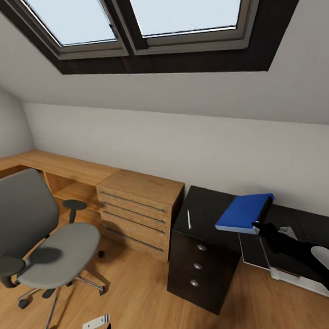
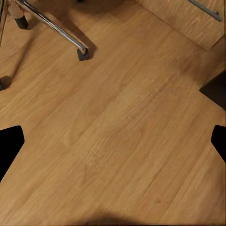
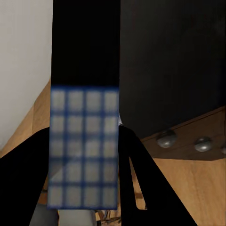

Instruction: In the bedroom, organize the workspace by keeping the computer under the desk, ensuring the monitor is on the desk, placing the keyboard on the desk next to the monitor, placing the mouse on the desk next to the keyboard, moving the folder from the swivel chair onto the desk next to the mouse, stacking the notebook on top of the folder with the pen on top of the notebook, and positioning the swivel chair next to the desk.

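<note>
The right gripper (image 1: pixel 261 225) is clamped on the folder (image 1: pixel 244 212) at its right edge, holding the blue cover raised and tilted above the desk (image 1: pixel 205 212). In the right wrist view the folder (image 3: pixel 84 146) sits squarely between the two black fingers (image 3: pixel 141 183), which press against its sides – a firm edge grip that probably keeps the thin slab from sagging while it travels. The judgement is that the folder is being carried to its place on the glossy black top and has not yet been laid flat.

The pen (image 1: pixel 189 219) lies on the desk top to the left of the folder, well clear of it. A pale, flat item lies on the desk under the right arm; its identity cannot be told. The black drawer unit (image 1: pixel 198 266) with silver knobs stands under the near left end of the desk, and a light wooden dresser (image 1: pixel 136 208) stands just beside it on the left.

The swivel chair (image 1: pixel 46 245) stands at the near left, well apart from the desk, its seat bare (a later step must bring it closer). The left gripper (image 2: pixel 113 141) hangs over the wooden floor (image 2: pixel 117 141) with its fingertips spread wide and nothing between them – a few chair casters show beyond it
</note>
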Available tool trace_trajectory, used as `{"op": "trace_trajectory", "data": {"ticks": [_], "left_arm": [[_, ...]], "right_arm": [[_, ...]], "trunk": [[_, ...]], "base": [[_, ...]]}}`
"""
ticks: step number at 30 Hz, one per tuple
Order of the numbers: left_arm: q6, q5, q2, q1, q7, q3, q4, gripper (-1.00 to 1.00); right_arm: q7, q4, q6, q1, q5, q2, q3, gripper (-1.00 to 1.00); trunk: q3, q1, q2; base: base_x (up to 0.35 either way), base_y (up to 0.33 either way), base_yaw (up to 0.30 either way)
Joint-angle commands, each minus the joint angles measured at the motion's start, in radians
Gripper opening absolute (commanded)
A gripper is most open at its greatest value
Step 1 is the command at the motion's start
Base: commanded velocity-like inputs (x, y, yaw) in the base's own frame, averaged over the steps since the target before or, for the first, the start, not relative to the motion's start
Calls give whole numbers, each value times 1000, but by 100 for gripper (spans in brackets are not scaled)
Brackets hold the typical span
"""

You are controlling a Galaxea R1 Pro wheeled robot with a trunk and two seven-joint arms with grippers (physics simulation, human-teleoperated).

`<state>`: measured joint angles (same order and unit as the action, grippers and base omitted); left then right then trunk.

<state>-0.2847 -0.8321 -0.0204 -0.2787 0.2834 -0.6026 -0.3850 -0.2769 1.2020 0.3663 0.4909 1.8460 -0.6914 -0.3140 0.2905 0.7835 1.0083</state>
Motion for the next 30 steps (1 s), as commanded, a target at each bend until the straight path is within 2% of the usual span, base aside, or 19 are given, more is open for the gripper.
{"op": "trace_trajectory", "data": {"ticks": [1, 8, 15, 23, 30], "left_arm": [[-3, -7, -1, -1, 7, -9, -1, 100], [-2, -7, 3, -1, 8, -16, 17, 100], [-2, -7, 6, -1, 7, -17, 19, 100], [-7, -5, 7, -1, 7, -16, 20, 100], [-7, -5, 7, -1, 7, -16, 20, 100]], "right_arm": [[-7, 1, -1, 1, 8, -1, -2, -100], [-7, -1, -1, 1, 9, -1, -2, -100], [-7, -2, -1, 1, 9, -2, -2, -100], [-3, -54, -12, 1, 7, 2, 0, -100], [-1, -77, -15, 1, 4, 7, 37, -100]], "trunk": [[-2, -4, -6], [-23, -31, -55], [-45, -57, -104], [-45, -57, -104], [-45, -57, -104]], "base": [[0, 0, -211], [0, 0, -244], [0, 0, -45], [0, 0, -224], [0, 0, -285]]}}
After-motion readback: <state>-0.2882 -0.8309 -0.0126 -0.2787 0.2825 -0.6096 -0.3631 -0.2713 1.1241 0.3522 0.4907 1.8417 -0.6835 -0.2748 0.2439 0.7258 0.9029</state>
